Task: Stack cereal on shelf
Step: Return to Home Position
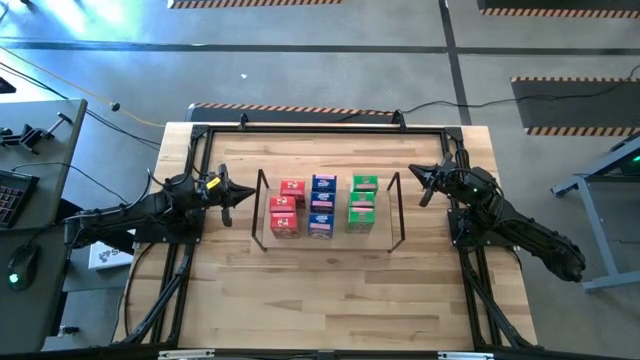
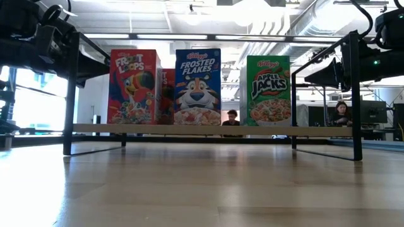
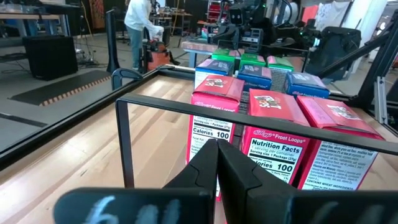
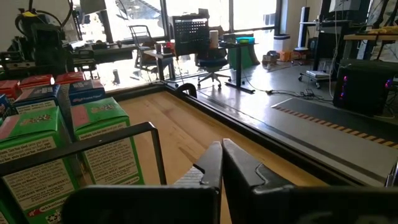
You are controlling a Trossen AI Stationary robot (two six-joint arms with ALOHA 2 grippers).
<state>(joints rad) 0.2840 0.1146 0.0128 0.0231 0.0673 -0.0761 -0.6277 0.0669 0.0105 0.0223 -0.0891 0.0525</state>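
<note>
On the wire shelf (image 2: pixel 88 128) at the middle of the counter (image 1: pixel 330 300), Froot Loops (image 2: pixel 132 85), Frosted Flakes (image 2: pixel 197 85) and Apple Jacks (image 2: pixel 268 88) stand in three rows with no box visible elsewhere, so stacking looks finished, while the left arm (image 1: pixel 150 210) and right arm (image 1: pixel 500 215) flank it, jaws clenched and empty.

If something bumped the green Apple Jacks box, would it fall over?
Probably. The small green cardboard Apple Jacks box stands upright, tall on a narrow base, so a push up high would likely tip it. It looks like thin cardboard, so probably light and easily dented. Another green box close behind might stop a backward fall.
</note>
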